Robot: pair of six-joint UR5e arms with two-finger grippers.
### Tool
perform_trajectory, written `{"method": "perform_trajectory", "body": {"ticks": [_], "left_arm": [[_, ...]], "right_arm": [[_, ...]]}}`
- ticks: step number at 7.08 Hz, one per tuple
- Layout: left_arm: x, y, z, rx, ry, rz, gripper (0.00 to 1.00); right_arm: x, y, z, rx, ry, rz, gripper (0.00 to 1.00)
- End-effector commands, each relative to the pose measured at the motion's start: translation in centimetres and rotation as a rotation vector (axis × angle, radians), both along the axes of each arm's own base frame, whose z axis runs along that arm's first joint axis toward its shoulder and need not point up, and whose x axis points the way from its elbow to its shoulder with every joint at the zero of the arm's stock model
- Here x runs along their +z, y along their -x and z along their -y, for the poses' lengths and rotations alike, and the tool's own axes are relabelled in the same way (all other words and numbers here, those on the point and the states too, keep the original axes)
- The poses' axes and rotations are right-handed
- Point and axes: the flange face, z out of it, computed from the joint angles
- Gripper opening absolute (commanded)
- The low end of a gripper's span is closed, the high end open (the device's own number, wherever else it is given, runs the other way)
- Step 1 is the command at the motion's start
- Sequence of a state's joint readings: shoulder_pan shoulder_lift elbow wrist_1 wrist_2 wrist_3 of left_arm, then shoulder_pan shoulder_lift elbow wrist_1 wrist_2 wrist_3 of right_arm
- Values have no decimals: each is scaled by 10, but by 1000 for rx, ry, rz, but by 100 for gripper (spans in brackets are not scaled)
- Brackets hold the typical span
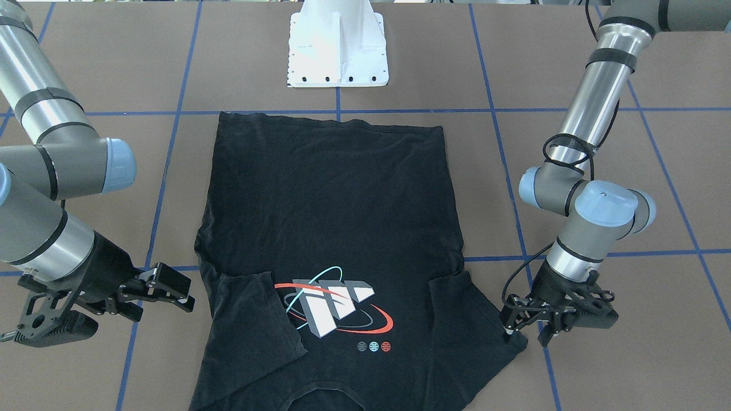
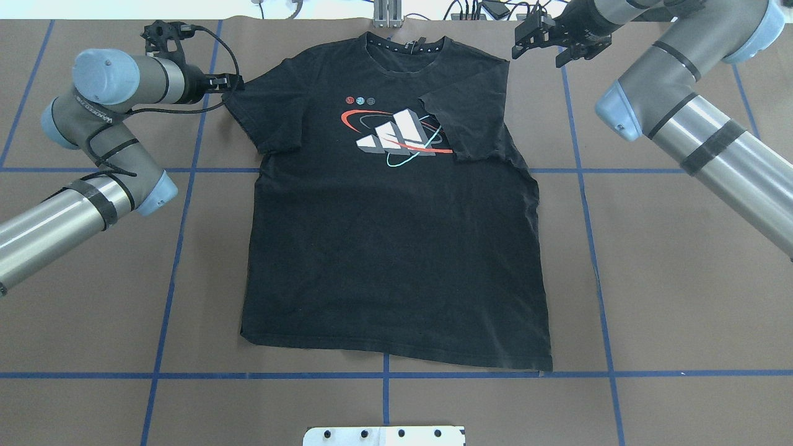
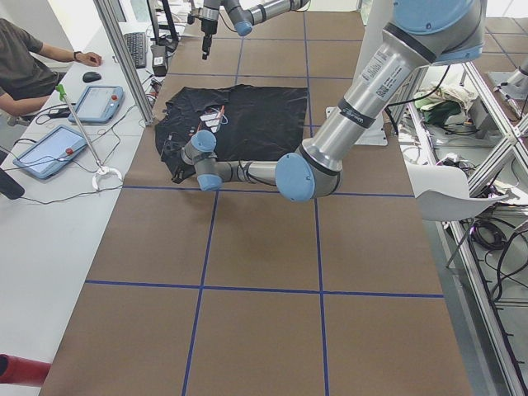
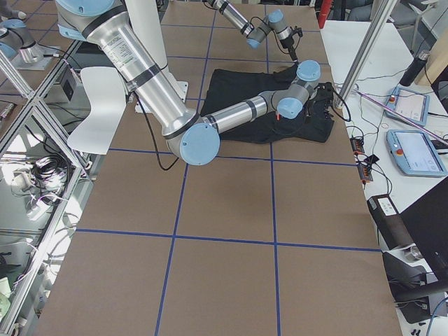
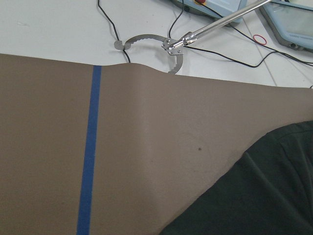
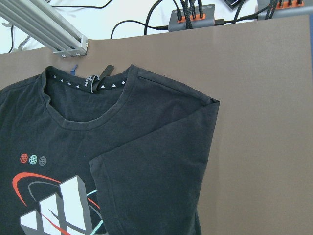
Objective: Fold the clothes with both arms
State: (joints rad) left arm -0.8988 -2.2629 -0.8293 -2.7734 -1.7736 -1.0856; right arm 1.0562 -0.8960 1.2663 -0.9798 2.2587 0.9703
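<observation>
Overhead exterior gives me the clearest look: the black T-shirt (image 2: pixel 384 248) lies flat on the brown table (image 2: pixel 681 279), print side up, collar (image 2: pixel 406 44) toward the far edge and hem toward the white pedestal base (image 1: pixel 338 51). The sleeve on the robot's right (image 2: pixel 477 124) is folded inward over the chest and covers one end of the grey-white block graphic (image 2: pixel 396 133). The other sleeve (image 2: pixel 266 118) lies spread out to the side.

My left gripper (image 1: pixel 524 334) sits low at the outer tip of that spread sleeve. In the front-facing view its two fingers look parted, with the sleeve's edge right at them; I cannot tell whether any cloth is caught. Its wrist camera shows bare table, a blue tape line (image 5: pixel 90 147), a corner of black fabric and the white bench with its equipment.

My right gripper (image 2: pixel 539 56) hangs just beside the folded shoulder, off the cloth, fingers spread and holding nothing.

At the exterior left view's edge a person (image 3: pixel 25 70) sits at the side bench.
</observation>
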Motion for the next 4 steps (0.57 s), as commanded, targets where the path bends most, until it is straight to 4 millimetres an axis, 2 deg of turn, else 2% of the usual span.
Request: {"method": "perform_trajectory", "body": {"ticks": [1, 3, 4], "left_arm": [[11, -10, -4, 9, 16, 15, 64], [12, -10, -4, 8, 17, 17, 56], [11, -11, -3, 8, 17, 17, 55]], "right_arm": [[1, 0, 0, 1, -1, -4, 100], [0, 1, 1, 1, -1, -4, 100], [1, 1, 2, 2, 0, -5, 100]]}}
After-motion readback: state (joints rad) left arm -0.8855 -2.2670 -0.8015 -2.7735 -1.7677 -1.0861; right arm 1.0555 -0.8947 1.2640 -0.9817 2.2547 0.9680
